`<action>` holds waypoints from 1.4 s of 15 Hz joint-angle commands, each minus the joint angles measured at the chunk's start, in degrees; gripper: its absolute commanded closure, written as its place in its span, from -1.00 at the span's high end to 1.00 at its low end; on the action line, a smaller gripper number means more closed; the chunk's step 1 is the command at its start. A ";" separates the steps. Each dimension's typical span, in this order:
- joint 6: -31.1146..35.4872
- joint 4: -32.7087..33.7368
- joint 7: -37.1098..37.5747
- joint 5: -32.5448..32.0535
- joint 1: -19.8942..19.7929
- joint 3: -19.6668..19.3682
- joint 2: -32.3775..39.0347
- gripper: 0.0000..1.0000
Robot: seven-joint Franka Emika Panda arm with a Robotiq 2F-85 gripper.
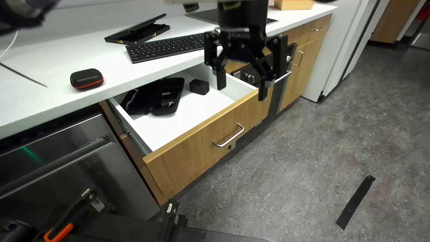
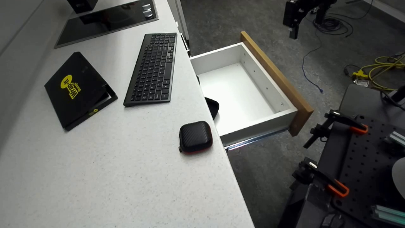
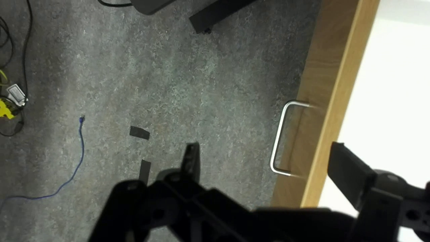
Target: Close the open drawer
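Standing open, drawer (image 1: 193,148) holds opened black case (image 1: 164,96), black block (image 1: 199,87); gripper (image 1: 242,87) jaws wide

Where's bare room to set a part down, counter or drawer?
Counter: the broad stretch below the Wrap-It box and zip case in an exterior view. Drawer: inside, along its front panel. Crowded: further back in the drawer, around the open case and black block; also the counter where the box nears the keyboard.

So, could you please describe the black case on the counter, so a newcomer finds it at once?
Find the white counter and the open drawer below it. On top, near where the drawer comes out, lies a small, rounded black case; its red band sets it apart from the keyboard and black box.
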 commanded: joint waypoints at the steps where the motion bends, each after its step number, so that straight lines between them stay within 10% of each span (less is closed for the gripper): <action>1: 7.89 2.64 10.54 -4.80 -1.59 0.32 10.78 1.00; 12: 14.50 15.15 25.70 -3.94 2.08 -6.19 32.95 1.00; 21: 10.81 25.51 10.16 16.87 -2.04 3.89 41.13 1.00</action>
